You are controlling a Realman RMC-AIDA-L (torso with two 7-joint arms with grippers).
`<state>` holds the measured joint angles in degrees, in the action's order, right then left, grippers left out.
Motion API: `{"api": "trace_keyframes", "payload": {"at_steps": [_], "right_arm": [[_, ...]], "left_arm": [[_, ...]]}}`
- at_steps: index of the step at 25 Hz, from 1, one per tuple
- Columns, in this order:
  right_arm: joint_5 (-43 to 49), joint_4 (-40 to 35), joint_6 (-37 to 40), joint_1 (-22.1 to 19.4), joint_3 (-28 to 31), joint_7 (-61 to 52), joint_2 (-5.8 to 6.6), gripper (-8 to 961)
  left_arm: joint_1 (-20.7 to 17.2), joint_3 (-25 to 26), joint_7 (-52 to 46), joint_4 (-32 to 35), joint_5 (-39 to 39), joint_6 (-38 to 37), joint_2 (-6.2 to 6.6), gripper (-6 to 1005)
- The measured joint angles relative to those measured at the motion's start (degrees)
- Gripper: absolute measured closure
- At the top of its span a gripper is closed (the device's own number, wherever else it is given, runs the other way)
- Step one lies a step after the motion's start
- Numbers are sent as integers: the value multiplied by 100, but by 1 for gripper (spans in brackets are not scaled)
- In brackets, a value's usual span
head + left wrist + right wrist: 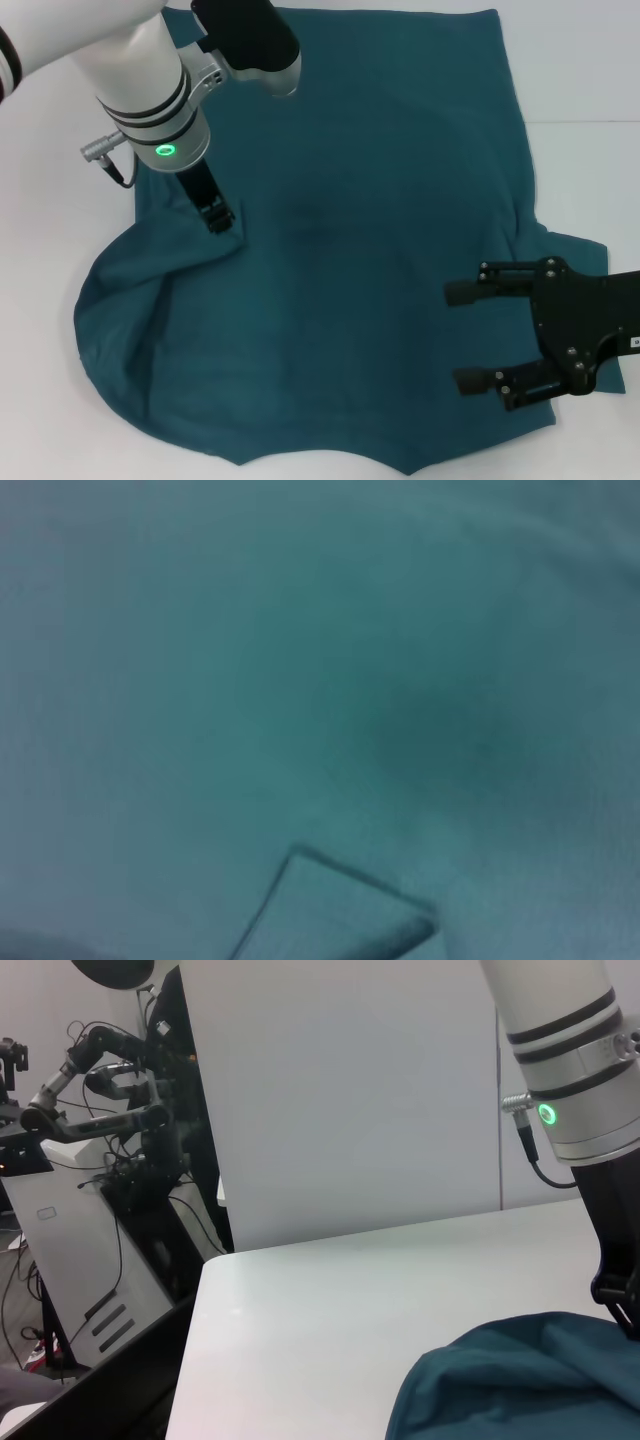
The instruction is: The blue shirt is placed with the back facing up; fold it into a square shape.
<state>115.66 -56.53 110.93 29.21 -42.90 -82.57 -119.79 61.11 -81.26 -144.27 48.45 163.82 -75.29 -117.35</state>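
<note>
The blue shirt (pixel 370 250) lies spread over the white table (pixel 50 380), with its left part bunched into a rounded, raised fold (pixel 130 300). My left gripper (pixel 220 222) points down into the shirt at the top of that fold, its black fingers slightly apart. The left wrist view is filled by the shirt (pixel 300 680) seen close up. My right gripper (pixel 452 337) hovers open and empty over the shirt's right side, jaws wide apart. The right wrist view shows the bunched shirt fold (pixel 520 1380) and the left arm (pixel 580 1110) above it.
The table's bare white surface (pixel 590 70) surrounds the shirt. In the right wrist view a white panel (pixel 340 1090) stands behind the table, and equipment racks with cables (pixel 100 1160) stand beyond the table's edge.
</note>
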Motion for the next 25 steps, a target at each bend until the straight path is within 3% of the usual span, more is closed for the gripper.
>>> {"api": "trace_keyframes", "payload": {"at_steps": [2, 6, 11, 20, 25], "right_arm": [[-10, 1, -2, -3, 0, 7, 3, 47], [-10, 2, -3, 4, 26, 10, 8, 47], [-10, -2, -12, 39, 56, -18, 3, 47], [-8, -6, -51, 138, 56, -49, -8, 47], [-47, -6, -82, 156, 12, -56, -20, 48]], "left_arm": [[-51, 15, -61, 45, -1, 34, 46, 706], [-271, 158, -146, 98, 0, 69, 270, 540], [-604, 1138, 8, -1, 1, 207, 539, 334], [-820, 2445, 646, -692, -9, 432, 537, 162], [-835, 2675, 754, -976, -14, 639, 478, 86]]}}
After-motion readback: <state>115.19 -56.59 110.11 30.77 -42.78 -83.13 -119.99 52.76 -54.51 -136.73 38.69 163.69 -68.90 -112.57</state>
